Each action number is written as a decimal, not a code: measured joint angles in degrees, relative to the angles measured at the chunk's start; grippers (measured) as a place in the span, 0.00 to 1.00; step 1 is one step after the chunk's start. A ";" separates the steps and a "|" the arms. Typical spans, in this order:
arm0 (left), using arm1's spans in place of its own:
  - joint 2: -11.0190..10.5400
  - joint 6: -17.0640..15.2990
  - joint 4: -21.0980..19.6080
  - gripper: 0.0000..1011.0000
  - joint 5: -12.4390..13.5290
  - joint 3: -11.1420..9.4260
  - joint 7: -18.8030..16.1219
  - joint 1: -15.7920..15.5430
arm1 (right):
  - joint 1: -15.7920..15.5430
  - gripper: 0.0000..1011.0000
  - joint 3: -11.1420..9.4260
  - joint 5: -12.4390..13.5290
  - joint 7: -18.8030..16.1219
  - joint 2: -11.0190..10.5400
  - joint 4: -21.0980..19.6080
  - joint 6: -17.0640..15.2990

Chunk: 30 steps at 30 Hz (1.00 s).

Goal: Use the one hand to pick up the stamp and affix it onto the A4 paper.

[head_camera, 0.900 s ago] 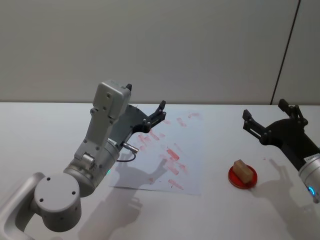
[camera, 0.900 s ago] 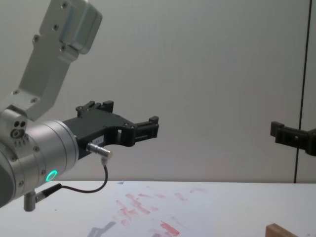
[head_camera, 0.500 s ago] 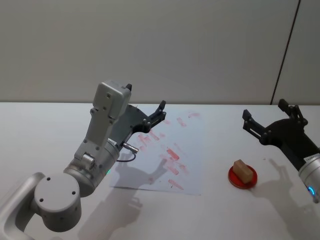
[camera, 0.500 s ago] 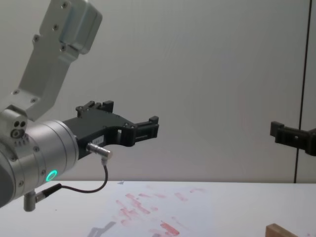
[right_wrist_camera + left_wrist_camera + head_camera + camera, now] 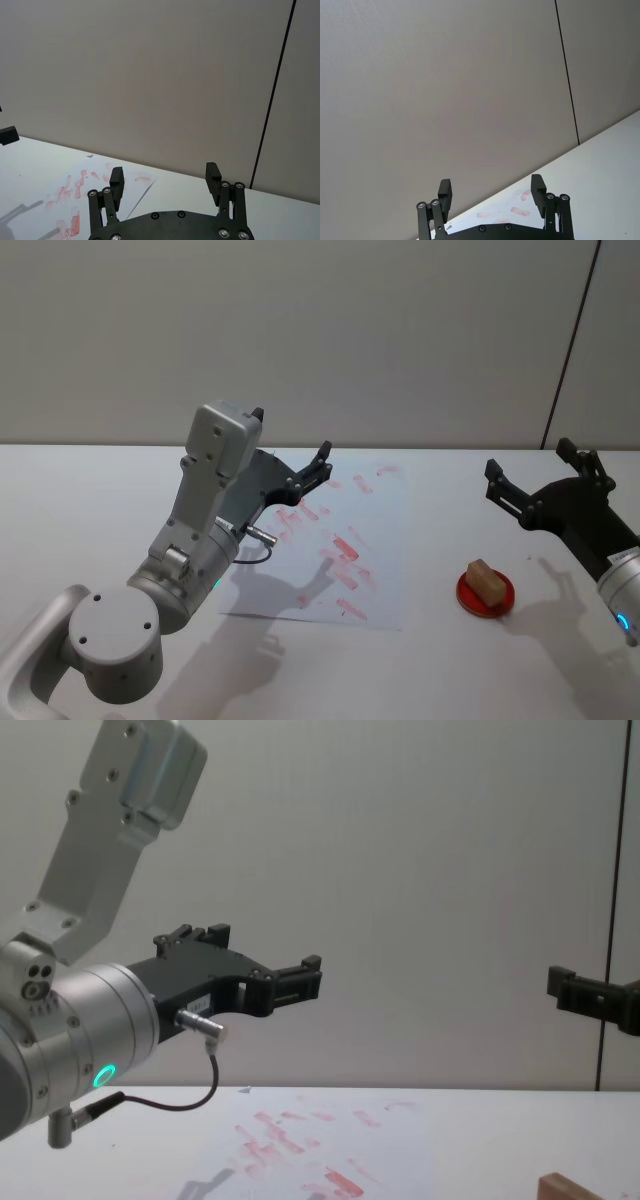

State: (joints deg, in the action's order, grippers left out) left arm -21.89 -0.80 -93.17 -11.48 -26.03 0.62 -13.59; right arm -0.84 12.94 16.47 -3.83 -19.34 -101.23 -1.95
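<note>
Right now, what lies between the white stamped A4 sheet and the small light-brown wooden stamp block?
Nothing: in the head view, bare white table separates the white A4 sheet from the wooden stamp block on its red round pad.

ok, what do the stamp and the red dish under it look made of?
stamp: looks like bare wood; light brown, matte, a plain block with square edges.
red dish: round, shallow, even red with no shine; could be plastic or an ink pad, can't tell which.
</note>
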 joint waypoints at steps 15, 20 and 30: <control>0.00 0.00 0.00 0.99 0.00 0.00 0.00 0.00 | -0.36 0.99 -0.85 1.76 -0.86 -0.89 -0.12 -0.81; 0.00 0.00 0.00 0.99 0.00 0.00 0.01 0.00 | -1.09 0.99 -1.57 3.65 -1.18 -1.89 -1.11 -2.55; 0.00 0.00 0.00 0.99 0.00 0.00 0.01 0.00 | -3.45 0.99 -2.38 5.90 -0.86 -3.81 -3.88 -8.74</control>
State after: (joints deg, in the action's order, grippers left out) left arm -21.89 -0.80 -93.18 -11.48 -26.02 0.63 -13.59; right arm -4.29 10.57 22.37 -4.69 -23.15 -105.11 -10.69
